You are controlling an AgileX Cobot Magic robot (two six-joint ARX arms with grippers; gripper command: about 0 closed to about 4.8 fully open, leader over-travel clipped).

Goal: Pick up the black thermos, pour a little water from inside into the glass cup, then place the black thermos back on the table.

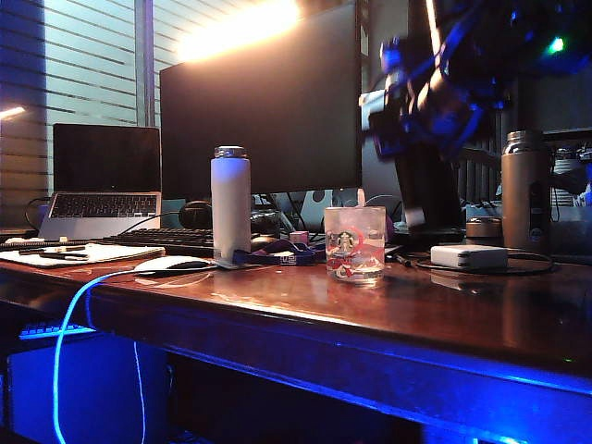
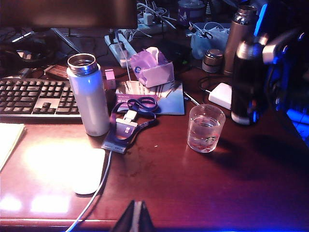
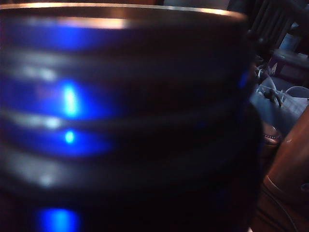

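Note:
The black thermos (image 1: pixel 424 190) (image 2: pixel 246 87) hangs upright just above the table (image 1: pixel 370 314) (image 2: pixel 193 193), a little to the right of the glass cup. My right gripper (image 1: pixel 416 116) (image 2: pixel 268 48) is blurred and closed around its upper part. In the right wrist view the thermos body (image 3: pixel 125 121) fills the picture and hides the fingers. The glass cup (image 1: pixel 355 245) (image 2: pixel 206 128) stands on the table with some water in it. My left gripper (image 2: pixel 136 218) hovers shut and empty over the table's near edge, well away from both.
A white bottle (image 1: pixel 230 199) (image 2: pixel 89 96) stands left of the cup, with a lanyard (image 2: pixel 133 121) and a white mouse (image 2: pixel 89 169) nearby. A white charger (image 1: pixel 469 256) (image 2: pixel 221 95) and a bronze flask (image 1: pixel 524 190) (image 2: pixel 240 29) stand at the right. Keyboard (image 2: pixel 34 96), monitor (image 1: pixel 259 102) and laptop (image 1: pixel 104 180) line the back.

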